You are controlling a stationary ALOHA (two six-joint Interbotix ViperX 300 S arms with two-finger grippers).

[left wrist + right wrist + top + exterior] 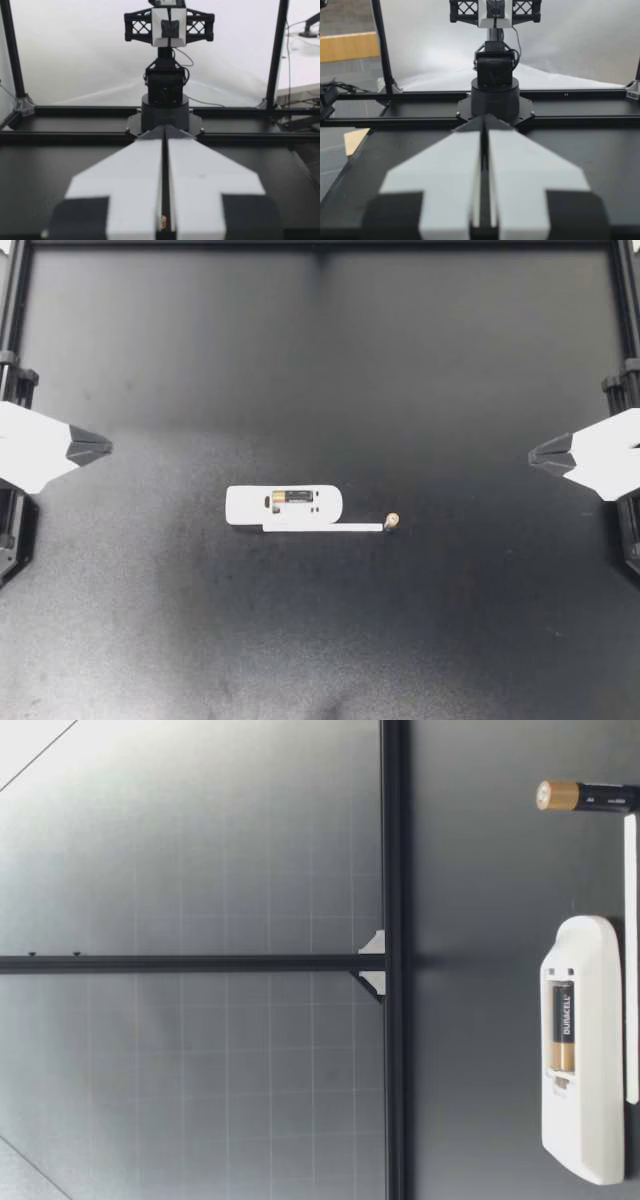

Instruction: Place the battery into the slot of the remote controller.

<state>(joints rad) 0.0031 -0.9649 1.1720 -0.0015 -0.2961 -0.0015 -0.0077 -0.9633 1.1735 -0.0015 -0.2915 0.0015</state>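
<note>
Both jaws, pressed together, wait at mid-left and mid-right, leaving the loose battery (392, 521) right of centre, beside the remote (240, 506), reachable.

- my left gripper (106, 446): a flat white wedge ending in a matt black pointed tip;
- my right gripper (533, 456): the same white wedge with the same black point;
- from the left wrist view, two white angular fingers (125, 185), narrow at the tip, broad at the shoulder, each with a black rectangular band; a thin dark seam between them;
- from the right wrist view, fingers (520, 180) of the same make;
- my right arm (165, 95): round black base with small screw heads, blocky black joints, a black lattice bracket with a white-and-grey square plate, thin dark cables;
- my left arm (495, 75): built alike, mostly black.
</note>
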